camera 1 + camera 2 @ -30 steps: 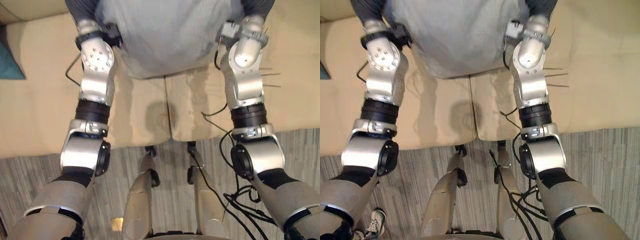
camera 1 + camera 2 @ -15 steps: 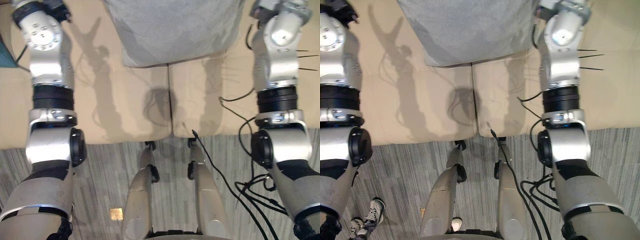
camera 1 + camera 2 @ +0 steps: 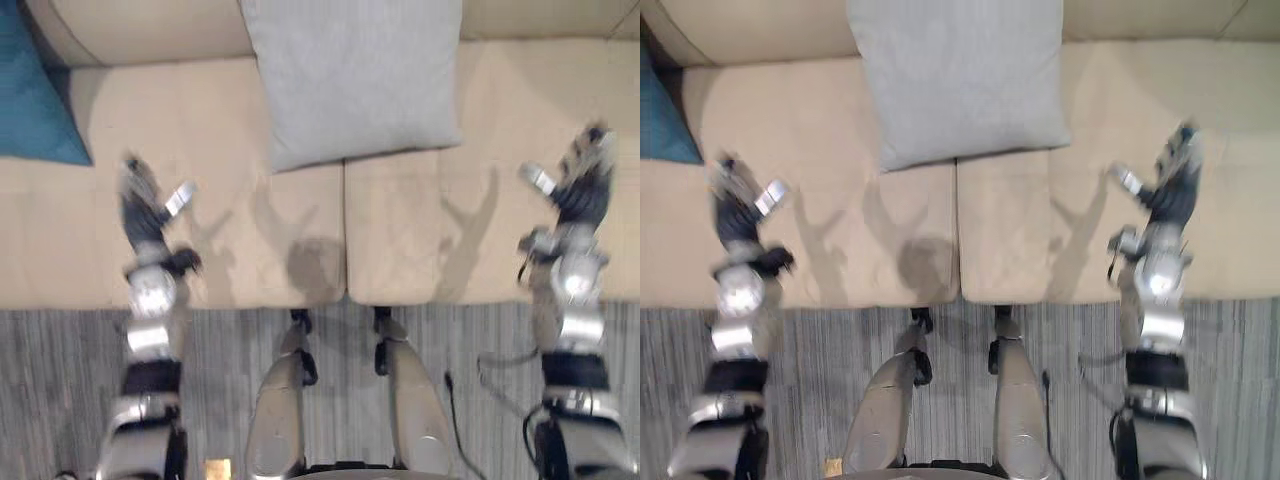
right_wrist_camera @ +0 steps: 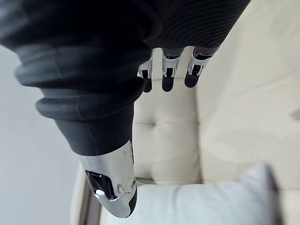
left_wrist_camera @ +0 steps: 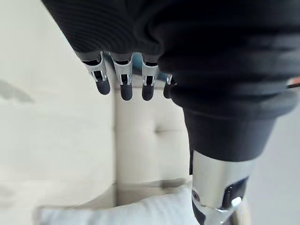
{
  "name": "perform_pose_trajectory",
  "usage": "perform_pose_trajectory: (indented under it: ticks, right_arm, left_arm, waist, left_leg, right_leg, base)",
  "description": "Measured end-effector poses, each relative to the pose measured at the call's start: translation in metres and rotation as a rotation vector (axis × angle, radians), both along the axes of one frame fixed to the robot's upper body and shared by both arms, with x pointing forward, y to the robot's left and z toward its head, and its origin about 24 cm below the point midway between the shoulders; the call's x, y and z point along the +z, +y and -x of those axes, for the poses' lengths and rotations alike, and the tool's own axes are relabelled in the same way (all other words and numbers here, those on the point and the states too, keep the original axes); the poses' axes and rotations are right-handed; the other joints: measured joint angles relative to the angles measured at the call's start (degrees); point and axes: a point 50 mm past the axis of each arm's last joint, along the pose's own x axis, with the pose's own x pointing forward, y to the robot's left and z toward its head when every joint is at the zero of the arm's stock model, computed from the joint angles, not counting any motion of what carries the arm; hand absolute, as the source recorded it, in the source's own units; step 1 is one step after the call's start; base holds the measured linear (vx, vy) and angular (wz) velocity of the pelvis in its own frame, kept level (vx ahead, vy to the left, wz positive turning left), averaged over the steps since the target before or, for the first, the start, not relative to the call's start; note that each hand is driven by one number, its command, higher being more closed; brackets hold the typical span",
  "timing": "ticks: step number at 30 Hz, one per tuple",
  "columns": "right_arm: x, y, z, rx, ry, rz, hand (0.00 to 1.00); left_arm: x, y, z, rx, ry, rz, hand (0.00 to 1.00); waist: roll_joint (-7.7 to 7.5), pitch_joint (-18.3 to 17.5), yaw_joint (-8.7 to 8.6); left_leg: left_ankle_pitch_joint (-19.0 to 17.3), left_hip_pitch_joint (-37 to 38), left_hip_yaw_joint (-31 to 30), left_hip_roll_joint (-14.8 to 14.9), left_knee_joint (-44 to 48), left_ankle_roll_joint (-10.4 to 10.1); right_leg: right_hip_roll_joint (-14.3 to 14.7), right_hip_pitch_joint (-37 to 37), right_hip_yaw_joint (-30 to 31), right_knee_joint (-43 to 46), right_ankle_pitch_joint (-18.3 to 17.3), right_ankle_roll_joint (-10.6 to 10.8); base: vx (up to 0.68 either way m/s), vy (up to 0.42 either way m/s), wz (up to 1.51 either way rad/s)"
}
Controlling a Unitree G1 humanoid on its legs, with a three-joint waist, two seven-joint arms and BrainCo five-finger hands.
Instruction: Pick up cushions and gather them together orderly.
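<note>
A grey cushion point(image 3: 355, 80) rests on the beige sofa seat point(image 3: 240, 170), its top against the backrest, straddling the seam between the two seat pads. A teal cushion point(image 3: 35, 105) lies at the far left of the sofa. My left hand point(image 3: 145, 210) hovers open over the left seat pad, well apart from the grey cushion. My right hand point(image 3: 582, 185) hovers open over the right seat pad, also apart from it. Both hold nothing. The left wrist view shows straight fingers point(image 5: 122, 82) with the grey cushion point(image 5: 140, 211) beyond. The right wrist view shows the same: fingers point(image 4: 168, 75) and cushion point(image 4: 201, 201).
The sofa's front edge point(image 3: 345, 300) runs across the middle of the view, with striped grey carpet point(image 3: 220, 380) below it. Bare seat lies on both sides of the grey cushion, between it and the teal one.
Both hands have let go of the grey cushion and drawn back and outward toward the sofa's front. The cushion now rests on the seat. The camera view has shifted too.
</note>
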Motion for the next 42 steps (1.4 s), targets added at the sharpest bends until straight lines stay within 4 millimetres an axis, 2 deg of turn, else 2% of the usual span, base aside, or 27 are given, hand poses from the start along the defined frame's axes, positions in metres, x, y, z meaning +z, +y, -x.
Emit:
perform_pose_trajectory:
  ticks: [1,3,4,6,7,8,12,14,17,21,24,25,26,27,28,29,31,32,33,35,36,37,38,39,40,41,42]
  right_arm:
    - [-0.03,0.001,0.015,0.003,0.109,0.004,0.0]
    - [-0.085,0.006,0.047,0.015,0.33,0.009,0.0]
    - [-0.096,0.008,0.054,0.019,0.381,0.008,0.0]
    - [-0.149,0.011,0.089,0.039,0.633,0.015,0.0]
    - [-0.158,0.011,0.096,0.042,0.682,0.014,0.0]
    - [-0.175,0.011,0.11,0.056,0.785,0.033,0.0]
    - [-0.207,0.01,0.139,0.076,0.989,0.045,0.0]
    - [-0.213,0.01,0.149,0.085,1.043,0.061,0.0]
    - [-0.219,0.01,0.157,0.104,1.093,0.072,0.0]
    - [-0.225,0.011,0.159,0.108,1.135,0.057,0.0]
    - [-0.223,0.014,0.148,0.119,1.12,0.067,0.0]
    - [-0.223,0.016,0.147,0.124,1.118,0.07,0.0]
    - [-0.222,0.018,0.143,0.127,1.108,0.071,0.0]
    - [-0.223,0.021,0.144,0.128,1.111,0.068,0.0]
    - [-0.228,0.025,0.154,0.125,1.133,0.048,0.0]
    - [-0.231,0.029,0.158,0.133,1.146,0.038,0.0]
    - [-0.232,0.035,0.157,0.156,1.143,0.045,0.0]
    - [-0.232,0.036,0.156,0.161,1.144,0.046,0.0]
    - [-0.231,0.035,0.154,0.158,1.14,0.05,0.0]
    - [-0.225,0.03,0.144,0.133,1.103,0.071,0.0]
    - [-0.223,0.03,0.139,0.132,1.091,0.076,0.0]
    - [-0.22,0.028,0.134,0.126,1.08,0.084,0.0]
    - [-0.219,0.026,0.132,0.116,1.076,0.09,0.0]
    - [-0.22,0.023,0.135,0.093,1.084,0.084,0.0]
    - [-0.221,0.025,0.139,0.077,1.083,0.051,0.0]
    - [-0.222,0.027,0.14,0.072,1.08,0.036,0.0]
    - [-0.222,0.028,0.143,0.069,1.079,0.034,0.0]
  left_arm:
    - [-0.03,-0.006,0.019,-0.02,0.111,0.013,0.0]
    - [-0.079,-0.013,0.056,-0.054,0.32,0.001,0.0]
    - [-0.088,-0.012,0.064,-0.057,0.366,0.0,0.0]
    - [-0.131,-0.008,0.102,-0.072,0.608,-0.033,0.0]
    - [-0.139,-0.008,0.109,-0.079,0.654,-0.038,0.0]
    - [-0.154,-0.007,0.124,-0.095,0.751,-0.049,0.0]
    - [-0.181,-0.008,0.16,-0.109,0.941,-0.029,0.0]
    - [-0.188,-0.008,0.173,-0.124,0.998,-0.044,0.0]
    - [-0.19,-0.008,0.176,-0.139,1.016,-0.051,0.0]
    - [-0.186,-0.007,0.168,-0.141,0.992,-0.066,0.0]
    - [-0.18,-0.007,0.154,-0.154,0.947,-0.086,0.0]
    - [-0.173,-0.009,0.142,-0.155,0.897,-0.095,0.0]
    - [-0.167,-0.01,0.134,-0.145,0.857,-0.101,0.0]
    - [-0.165,-0.011,0.13,-0.146,0.843,-0.106,0.0]
    - [-0.163,-0.012,0.128,-0.15,0.833,-0.107,0.0]
    - [-0.162,-0.012,0.129,-0.149,0.827,-0.102,0.0]
    - [-0.164,-0.013,0.134,-0.138,0.836,-0.097,0.0]
    - [-0.165,-0.014,0.136,-0.129,0.843,-0.09,0.0]
    - [-0.166,-0.016,0.137,-0.122,0.846,-0.078,0.0]
    - [-0.172,-0.033,0.141,-0.129,0.851,-0.017,0.0]
    - [-0.174,-0.036,0.142,-0.134,0.856,-0.004,0.0]
    - [-0.177,-0.041,0.143,-0.147,0.868,0.014,0.0]
    - [-0.177,-0.045,0.142,-0.156,0.87,0.022,0.0]
    - [-0.178,-0.052,0.14,-0.183,0.869,0.02,0.0]
    - [-0.176,-0.052,0.137,-0.186,0.856,0.017,0.0]
    - [-0.174,-0.051,0.133,-0.188,0.844,0.012,0.0]
    - [-0.175,-0.053,0.135,-0.195,0.851,0.014,0.0]
  waist:
    - [-0.01,-1.5,-0.05]
    - [-0.1,-3.8,-0.11]
    - [-0.16,-4.6,-0.14]
    - [-0.33,-8.4,-0.22]
    - [-0.37,-9.0,-0.24]
    - [-0.54,-10.0,-0.35]
    - [-1.17,-12.2,-0.75]
    - [-1.49,-12.8,-1.15]
    - [-1.8,-13.4,-1.33]
    - [-2.47,-13.0,-1.16]
    - [-3.25,-12.3,-0.91]
    - [-3.11,-12.0,-0.53]
    - [-2.05,-10.8,-0.08]
    - [-1.93,-10.6,0.0]
    - [-2.23,-10.6,-0.01]
    - [-2.27,-10.6,0.45]
    - [-3.69,-11.0,1.54]
    - [-5.12,-11.2,1.93]
    - [-5.18,-11.3,2.04]
    - [-3.17,-12.3,3.67]
    - [-2.96,-12.2,3.69]
    - [-2.05,-11.9,3.53]
    - [-0.89,-11.8,3.21]
    - [0.05,-11.5,2.79]
    - [-1.47,-10.8,2.64]
    - [-2.74,-10.3,2.75]
    - [-3.66,-10.2,2.67]
  left_leg:
    - [-0.5,1.2,-0.1,0.0,0.1,0.0]
    - [-1.5,5.0,-0.3,0.1,0.1,-0.3]
    - [-1.5,5.6,-0.3,0.1,0.1,-0.3]
    - [-2.4,9.5,-0.2,0.1,-1.0,-0.4]
    - [-2.4,10.5,-0.2,0.0,-1.4,-0.4]
    - [-2.4,12.5,0.0,-0.1,-2.2,-0.4]
    - [-2.4,17.1,0.7,-0.3,-4.5,-0.4]
    - [-2.6,19.0,0.8,-0.5,-5.0,-0.5]
    - [-2.7,20.4,1.5,-1.0,-5.0,-0.4]
    - [-4.0,20.3,3.7,-1.2,-2.6,0.0]
    - [-6.7,14.6,4.8,-0.6,5.1,1.4]
    - [-8.0,11.3,5.3,1.2,9.1,2.9]
    - [-8.6,10.3,5.3,2.7,10.7,3.6]
    - [-8.8,10.1,4.7,3.0,11.3,3.9]
    - [-8.8,10.1,3.5,3.1,12.4,4.0]
    - [-8.8,10.1,3.1,2.9,13.0,4.0]
    - [-8.2,9.5,2.7,3.0,14.3,3.4]
    - [-6.9,8.7,2.4,2.7,14.5,2.7]
    - [-5.7,8.1,2.0,2.8,14.2,2.2]
    - [0.3,5.6,2.1,4.7,9.3,1.0]
    - [2.0,4.8,2.0,5.1,7.9,0.3]
    - [4.6,3.9,1.5,5.6,5.3,-0.3]
    - [6.0,3.7,0.7,6.2,3.8,-0.9]
    - [2.6,3.7,-0.4,6.8,1.7,-3.8]
    - [-1.8,2.9,-0.1,6.3,5.6,-4.0]
    - [-2.3,2.3,0.0,5.7,10.8,-3.3]
    - [-4.3,1.7,-0.9,4.7,23.2,-1.5]
  right_leg:
    - [0.0,1.4,-0.1,-0.3,-0.4,0.1]
    - [0.1,5.9,-0.5,-1.9,-1.0,0.6]
    - [0.1,6.7,-0.8,-2.3,-1.0,0.6]
    - [0.2,11.2,-1.1,-4.8,-1.1,0.8]
    - [0.2,12.2,-1.2,-5.4,-1.1,0.8]
    - [0.2,14.3,-1.1,-6.4,-0.9,1.0]
    - [0.1,18.5,-0.6,-8.7,-0.5,1.7]
    - [0.0,20.2,-0.1,-9.4,-0.3,1.9]
    - [-0.2,21.4,0.7,-9.5,-0.2,2.1]
    - [-0.2,20.9,3.1,-9.1,1.4,2.1]
    - [-0.8,17.7,4.7,-8.6,3.4,3.4]
    - [-0.5,15.5,5.2,-7.6,4.6,4.4]
    - [-0.2,12.9,3.6,2.0,-0.1,2.9]
    - [-0.4,10.9,2.2,12.0,-4.3,1.2]
    - [-1.4,10.4,1.3,25.3,-8.9,1.3]
    - [-2.6,11.1,1.6,34.4,-10.7,1.9]
    - [-4.1,14.6,2.6,41.2,-12.2,3.9]
    - [-4.8,17.7,2.9,38.1,-12.6,4.9]
    - [-4.3,19.2,2.6,34.7,-15.5,5.8]
    - [-1.0,20.8,0.3,22.5,-21.1,3.6]
    - [-0.3,21.0,0.0,19.3,-22.7,2.2]
    - [1.0,21.5,-0.5,16.1,-24.0,0.3]
    - [2.0,21.5,-1.3,14.9,-23.9,0.1]
    - [2.3,21.2,-3.1,13.5,-22.5,-1.8]
    - [0.5,21.4,-4.9,12.7,-21.6,-2.4]
    - [-0.9,21.5,-5.4,12.7,-21.3,-2.6]
    - [-2.4,22.1,-5.4,11.8,-20.4,-2.1]
  base:
    - [0.08,-0.031,0.03]
    - [0.11,-0.042,0.01]
    - [0.12,-0.044,0.02]
    - [0.1,-0.018,-0.01]
    - [0.09,0.004,-0.04]
    - [0.07,0.009,-0.02]
    - [0.07,0.016,-0.08]
    - [0.06,0.025,-0.13]
    - [0.03,0.025,-0.12]
    - [-0.01,0.017,-0.26]
    - [-0.08,0.021,-0.28]
    - [-0.14,0.029,-0.19]
    - [-0.18,0.03,-0.11]
    - [-0.17,-0.038,0.21]
    - [-0.16,-0.076,0.33]
    - [-0.13,-0.114,0.31]
    - [-0.18,-0.182,0.14]
    - [-0.21,-0.207,0.12]
    - [-0.22,-0.183,0.06]
    - [-0.27,-0.211,-0.26]
    - [-0.28,-0.231,-0.24]
    - [-0.24,-0.185,0.0]
    - [-0.31,-0.126,0.2]
    - [-0.31,-0.076,0.34]
    - [-0.29,-0.041,0.32]
    - [-0.23,-0.039,0.23]
    - [-0.2,-0.044,0.05]
